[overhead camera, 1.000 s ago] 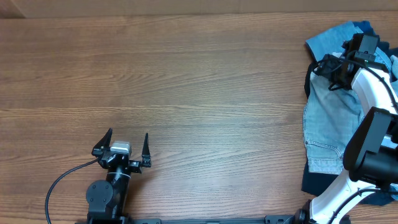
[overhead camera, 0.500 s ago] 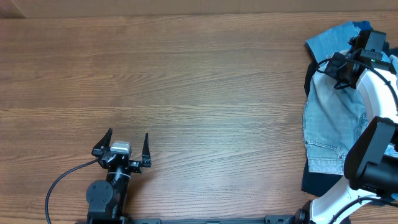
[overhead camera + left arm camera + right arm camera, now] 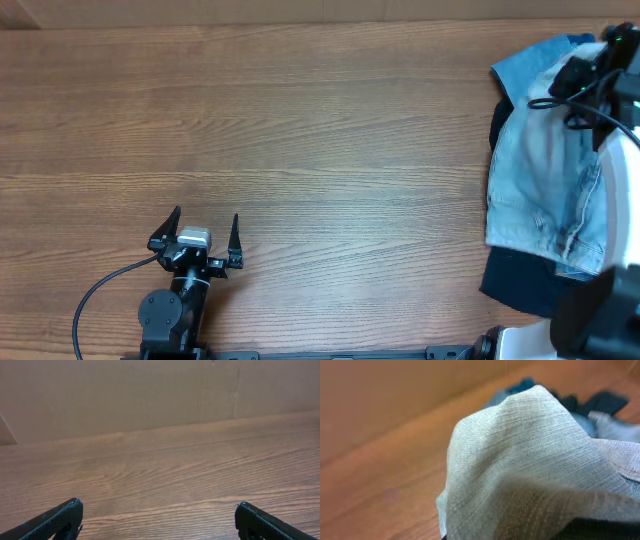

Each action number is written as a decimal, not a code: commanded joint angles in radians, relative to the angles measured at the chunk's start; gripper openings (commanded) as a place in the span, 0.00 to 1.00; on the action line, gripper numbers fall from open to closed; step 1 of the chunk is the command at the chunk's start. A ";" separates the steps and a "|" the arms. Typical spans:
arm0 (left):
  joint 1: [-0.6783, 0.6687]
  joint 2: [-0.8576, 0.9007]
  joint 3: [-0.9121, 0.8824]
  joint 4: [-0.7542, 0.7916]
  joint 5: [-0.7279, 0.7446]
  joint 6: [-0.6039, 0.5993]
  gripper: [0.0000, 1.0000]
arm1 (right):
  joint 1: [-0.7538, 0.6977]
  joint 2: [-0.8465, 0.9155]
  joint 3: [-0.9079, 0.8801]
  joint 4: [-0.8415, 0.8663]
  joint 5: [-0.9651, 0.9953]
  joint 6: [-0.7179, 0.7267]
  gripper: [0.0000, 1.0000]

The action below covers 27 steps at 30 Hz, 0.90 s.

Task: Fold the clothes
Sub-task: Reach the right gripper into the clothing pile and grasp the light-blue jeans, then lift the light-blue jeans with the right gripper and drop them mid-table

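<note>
At the table's (image 3: 350, 130) near left, our left gripper (image 3: 206, 213) is sitting spread wide, holding nothing. At the table's right edge, our right gripper (image 3: 572, 78), the farther arm, is pinching shut on pale denim shorts (image 3: 540, 180), their soft faded length draping toward the near edge over dark navy cloth (image 3: 515, 282).

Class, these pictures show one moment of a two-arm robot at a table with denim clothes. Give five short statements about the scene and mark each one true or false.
1. The left gripper is open and holds nothing. True.
2. The right gripper is shut on the pale denim shorts. True.
3. The shorts lie in the middle of the table. False: they are heaped at its right edge.
4. The shorts are folded flat and neat. False: they are rumpled and bunched up at the right gripper.
5. Dark navy cloth shows under the shorts. True.
</note>
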State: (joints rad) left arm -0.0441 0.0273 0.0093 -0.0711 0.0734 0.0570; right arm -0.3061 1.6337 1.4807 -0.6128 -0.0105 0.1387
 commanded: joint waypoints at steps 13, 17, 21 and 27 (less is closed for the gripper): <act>0.006 -0.003 -0.005 0.000 -0.006 -0.013 1.00 | 0.123 -0.267 0.053 0.103 -0.337 0.014 0.04; 0.006 -0.003 -0.005 0.000 -0.006 -0.012 1.00 | 0.308 -0.267 0.053 0.168 -0.396 0.014 0.04; 0.006 -0.003 -0.005 0.000 -0.006 -0.012 1.00 | 0.533 -0.264 0.053 0.250 -0.395 0.014 0.04; 0.006 -0.003 -0.005 0.000 -0.006 -0.013 1.00 | 0.758 -0.248 0.053 0.378 -0.383 0.019 0.04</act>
State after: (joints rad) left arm -0.0441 0.0273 0.0093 -0.0711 0.0731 0.0570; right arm 0.4210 1.4120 1.4864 -0.2790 -0.3946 0.1532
